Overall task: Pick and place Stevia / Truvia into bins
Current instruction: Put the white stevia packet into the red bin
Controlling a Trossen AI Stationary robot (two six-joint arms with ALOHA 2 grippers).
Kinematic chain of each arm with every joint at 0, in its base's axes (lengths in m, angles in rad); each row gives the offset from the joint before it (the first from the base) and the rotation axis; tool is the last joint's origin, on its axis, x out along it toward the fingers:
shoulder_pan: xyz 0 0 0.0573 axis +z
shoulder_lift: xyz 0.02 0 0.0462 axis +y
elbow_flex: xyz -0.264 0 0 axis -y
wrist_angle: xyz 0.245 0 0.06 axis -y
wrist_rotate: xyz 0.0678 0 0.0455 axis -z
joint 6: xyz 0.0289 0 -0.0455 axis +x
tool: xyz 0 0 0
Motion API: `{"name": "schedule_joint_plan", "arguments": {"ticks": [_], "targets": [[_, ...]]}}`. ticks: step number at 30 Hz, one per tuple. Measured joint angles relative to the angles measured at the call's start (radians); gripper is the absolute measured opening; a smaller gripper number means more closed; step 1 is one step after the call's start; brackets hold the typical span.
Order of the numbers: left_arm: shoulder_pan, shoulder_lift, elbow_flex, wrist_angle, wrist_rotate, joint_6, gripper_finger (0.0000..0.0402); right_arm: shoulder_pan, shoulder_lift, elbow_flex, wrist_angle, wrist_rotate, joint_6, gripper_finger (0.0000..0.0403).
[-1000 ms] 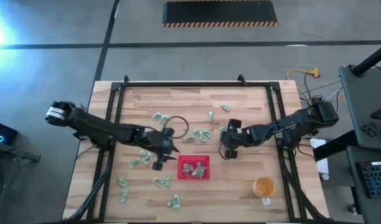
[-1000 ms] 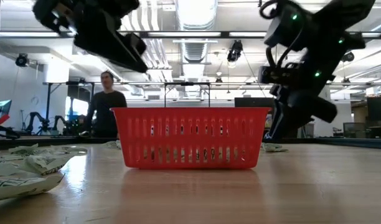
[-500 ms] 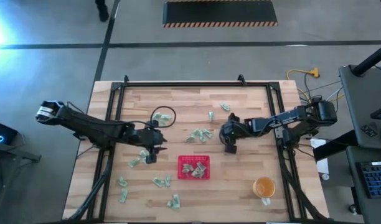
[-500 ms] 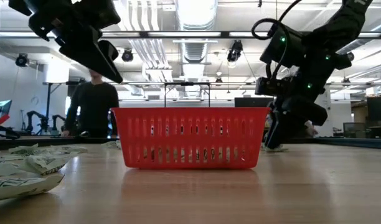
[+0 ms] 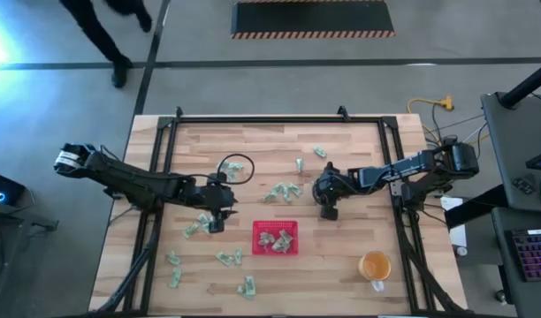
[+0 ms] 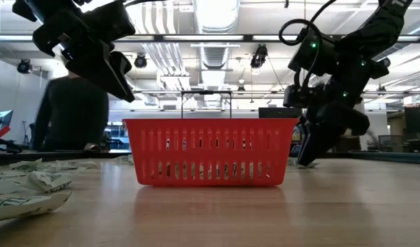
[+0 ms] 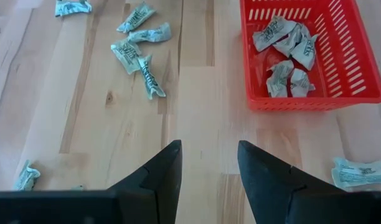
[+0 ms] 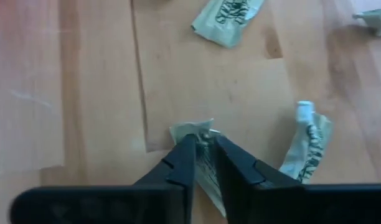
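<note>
1. Light, thin and limp: paper Stevia sachets [image 5: 284, 191], crumpled, easily bent or slid along the wood, so best pinched across the flat middle or a raised folded edge.
2. Scattered over the butcher-block table [image 5: 359, 141]: a cluster near the middle, more toward the left and front edges, several already inside the red tray [image 5: 275, 236] just front of centre.
3. Right gripper [image 8: 203, 146] down on the tabletop right of the middle cluster, fingers drawn narrow onto one sachet [image 8: 206, 165]; probably gripped, though not yet lifted clear.
4. Left gripper [image 7: 206, 155] hovering left of the tray, fingers apart, nothing between them.
5. Pinch visible only in the right wrist view; from above, hidden under the gripper.
6. Tray contents plain in the left wrist view, barely readable through the slats in the low view.
</note>
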Motion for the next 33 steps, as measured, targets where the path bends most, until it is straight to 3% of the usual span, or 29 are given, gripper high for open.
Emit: {"name": "schedule_joint_plan", "arguments": {"ticks": [4,13,23,33], "targets": [[0.000,-0.002,0.000,-0.001,0.000,0.000,0.0140,0.002,0.000,0.001,0.000,-0.009,-0.013,0.0011],[0.000,-0.002,0.000,-0.022,-0.001,0.001,0.0140,0.055,-0.017,0.063,-0.005,-0.016,-0.091,0.0009],[0.000,-0.001,-0.008,-0.025,-0.003,0.001,0.0140,0.167,-0.136,0.132,0.018,-0.004,-0.144,0.0009],[0.000,0.000,-0.045,-0.037,-0.003,-0.035,0.0140,0.303,-0.094,0.132,0.386,-0.063,-0.287,0.0009]]}}
